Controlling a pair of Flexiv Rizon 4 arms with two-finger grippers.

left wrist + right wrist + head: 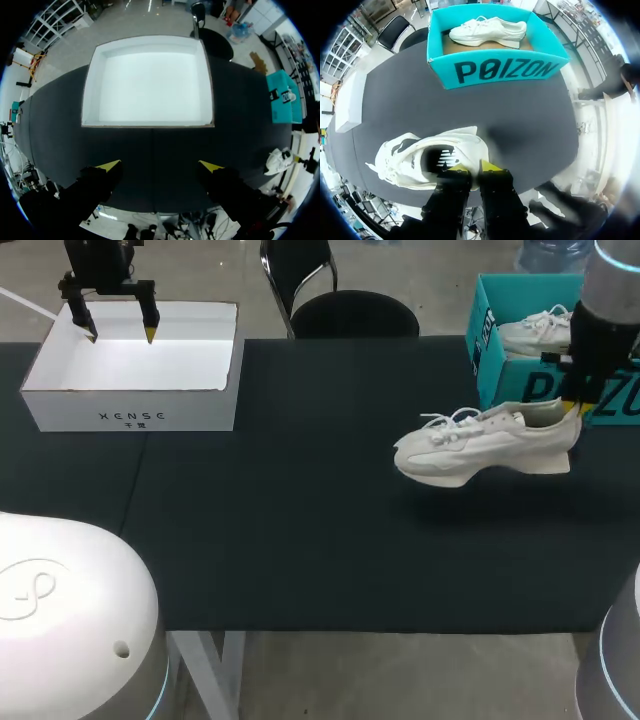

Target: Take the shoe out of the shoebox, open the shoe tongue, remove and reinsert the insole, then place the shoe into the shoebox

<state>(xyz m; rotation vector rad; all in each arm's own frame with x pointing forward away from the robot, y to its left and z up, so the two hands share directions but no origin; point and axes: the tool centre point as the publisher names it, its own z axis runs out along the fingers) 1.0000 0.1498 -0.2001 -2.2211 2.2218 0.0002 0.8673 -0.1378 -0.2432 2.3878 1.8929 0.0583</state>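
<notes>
Over the white box (130, 365) at far left, the left gripper (121, 335) hangs spread open. Right of centre, the right gripper (571, 412) pinches the shoe (480, 445) at its heel, beside the shoebox (487, 355), which holds a second shoe (535, 332).

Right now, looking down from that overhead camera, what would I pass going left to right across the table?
White box with the left gripper over it → white shoe, held at its heel by the right gripper → teal shoebox with a second shoe inside.
</notes>
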